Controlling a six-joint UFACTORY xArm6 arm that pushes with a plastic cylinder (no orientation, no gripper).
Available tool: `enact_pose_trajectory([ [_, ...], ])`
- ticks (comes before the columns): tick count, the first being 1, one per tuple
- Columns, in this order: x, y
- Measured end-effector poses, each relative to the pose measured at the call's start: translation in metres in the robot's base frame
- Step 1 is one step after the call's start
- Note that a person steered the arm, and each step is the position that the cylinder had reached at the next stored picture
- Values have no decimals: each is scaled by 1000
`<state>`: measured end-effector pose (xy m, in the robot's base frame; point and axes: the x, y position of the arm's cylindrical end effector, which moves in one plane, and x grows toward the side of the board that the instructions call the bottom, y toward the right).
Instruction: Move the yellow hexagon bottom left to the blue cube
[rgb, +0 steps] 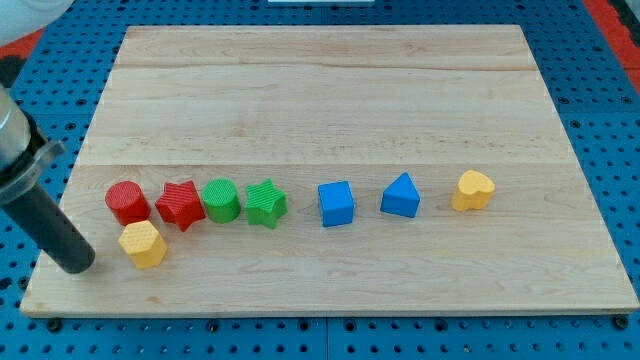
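Note:
The yellow hexagon (143, 244) lies near the board's bottom left, just below the red cylinder (127, 202) and the red star (180, 204). The blue cube (336, 203) sits near the middle of the row, well to the hexagon's right. My tip (77, 262) rests on the board just left of the yellow hexagon, a small gap between them. The rod slants up to the view's left edge.
The row across the wooden board (330, 90) also holds a green cylinder (220, 200), a green star (265, 203), a blue triangular block (401, 196) and a yellow heart (473, 190). The board's left and bottom edges are close to the tip.

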<state>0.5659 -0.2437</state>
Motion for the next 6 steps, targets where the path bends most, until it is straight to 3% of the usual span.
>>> enact_pose_trajectory([
  [1,-16,6],
  [3,-17,146],
  [4,-15,175],
  [5,24,146],
  [6,53,154],
])
